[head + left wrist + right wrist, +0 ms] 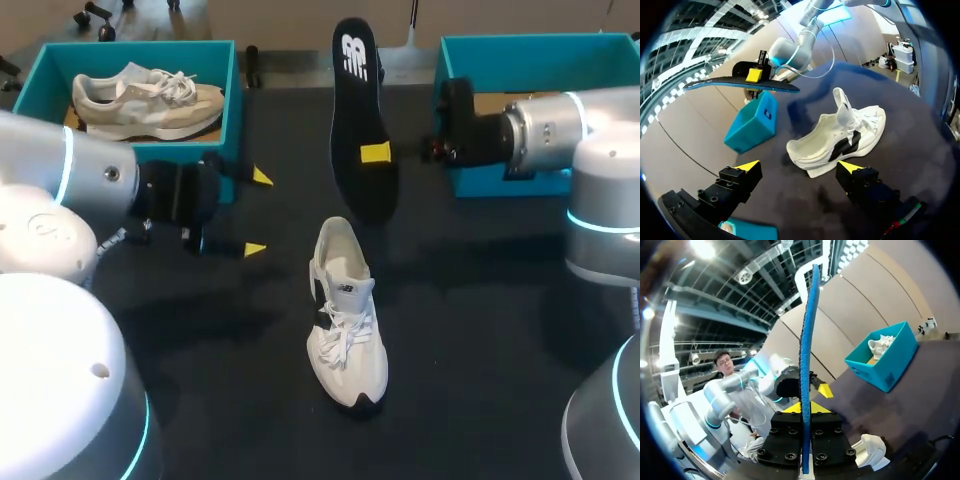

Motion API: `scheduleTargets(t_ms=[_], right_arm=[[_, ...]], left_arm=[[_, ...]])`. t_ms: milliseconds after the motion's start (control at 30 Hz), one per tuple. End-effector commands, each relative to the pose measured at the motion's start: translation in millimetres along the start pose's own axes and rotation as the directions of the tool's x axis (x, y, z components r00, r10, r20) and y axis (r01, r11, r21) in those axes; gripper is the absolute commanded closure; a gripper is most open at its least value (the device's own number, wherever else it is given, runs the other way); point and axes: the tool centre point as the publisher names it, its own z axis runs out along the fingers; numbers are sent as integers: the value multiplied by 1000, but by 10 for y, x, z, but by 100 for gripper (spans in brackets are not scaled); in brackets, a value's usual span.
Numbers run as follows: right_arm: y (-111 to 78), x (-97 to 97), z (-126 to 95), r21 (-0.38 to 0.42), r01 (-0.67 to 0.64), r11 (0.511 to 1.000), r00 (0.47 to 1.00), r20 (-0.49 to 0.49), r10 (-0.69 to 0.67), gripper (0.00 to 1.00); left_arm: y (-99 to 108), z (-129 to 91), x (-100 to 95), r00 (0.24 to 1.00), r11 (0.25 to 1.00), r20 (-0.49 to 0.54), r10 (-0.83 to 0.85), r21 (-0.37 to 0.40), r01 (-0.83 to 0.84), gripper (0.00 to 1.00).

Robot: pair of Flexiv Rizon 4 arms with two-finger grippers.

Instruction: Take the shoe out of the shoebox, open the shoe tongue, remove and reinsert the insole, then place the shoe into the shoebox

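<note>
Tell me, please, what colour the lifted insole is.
The insole is black with a white mark, shown best in the head view.

Black table (480,330), teal box (140,48) at its far-left corner, beige shoe (150,100) inside.

A white shoe (346,322) with a black side mark is set upright on its sole in the middle of the dark worktop (480,330), heel toward the far edge and toe toward the near one. Its laces are loosened and its tongue is pulled up. The black insole (362,120), marked with a white logo at its far end and blue underneath, is held clear of the worktop beyond the shoe, pinched in the right claw (375,152). An open teal shoebox (232,95) is placed at the far left, with a beige shoe (145,100) laid inside. A second teal shoebox (530,48) is seen at the far right.
</note>
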Motion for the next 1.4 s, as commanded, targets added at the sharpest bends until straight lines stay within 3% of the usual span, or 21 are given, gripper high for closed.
scheduleTargets(t_ms=[33, 367, 933, 1000, 1067, 1100, 1400], right_arm=[[-61, -109, 53, -11, 2, 1000, 1000, -14, -3, 100], [-177, -199, 84, -28, -15, 1000, 1000, -27, 14, 100], [-199, -205, 97, -21, -18, 1000, 1000, -18, 17, 100], [-199, -205, 97, -21, -18, 1000, 1000, -18, 17, 100], [-199, -211, 95, -26, -10, 1000, 1000, -14, 10, 100], [-204, -224, 91, -35, 4, 999, 1000, -10, -4, 100], [-279, -338, 121, -60, 48, 997, 999, 26, -46, 100]], left_arm=[[33, -8, 40, 991, 997, -130, -27, -78, 17, 0], [7, 14, 229, 971, 986, -209, -114, -145, 84, 0], [7, 14, 229, 971, 986, -209, -114, -145, 84, 0], [-110, 56, 210, 972, 977, -206, -113, -203, 71, 0], [-169, 64, 222, 968, 979, -224, -113, -194, 69, 0], [-179, 75, 233, 966, 972, -227, -127, -224, 76, 0], [-157, 141, 267, 958, 962, -225, -177, -247, 120, 0]])
